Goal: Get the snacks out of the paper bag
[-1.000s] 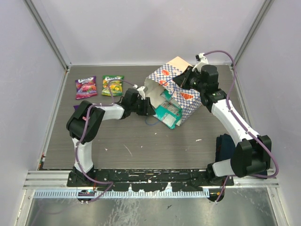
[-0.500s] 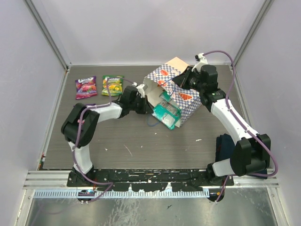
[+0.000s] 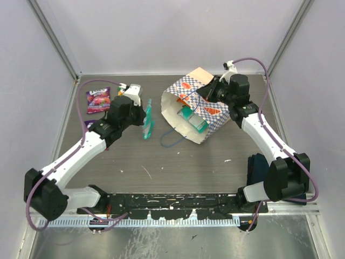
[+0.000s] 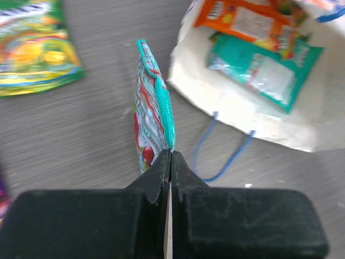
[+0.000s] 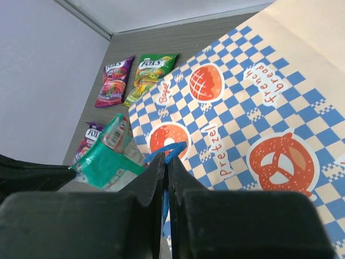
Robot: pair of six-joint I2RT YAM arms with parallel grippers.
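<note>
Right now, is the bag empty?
Not empty. The bag lies tipped over, and an orange packet and a teal packet show inside its open mouth.

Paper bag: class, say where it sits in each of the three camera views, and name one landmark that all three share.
Top external: paper bag lies upper centre-right, mouth facing left.
Left wrist: upper right, mouth open, packets inside.
Right wrist: its checkered side fills centre and right.
Shared landmark: the teal packet pinched by the left gripper, just outside the bag's mouth.
</note>
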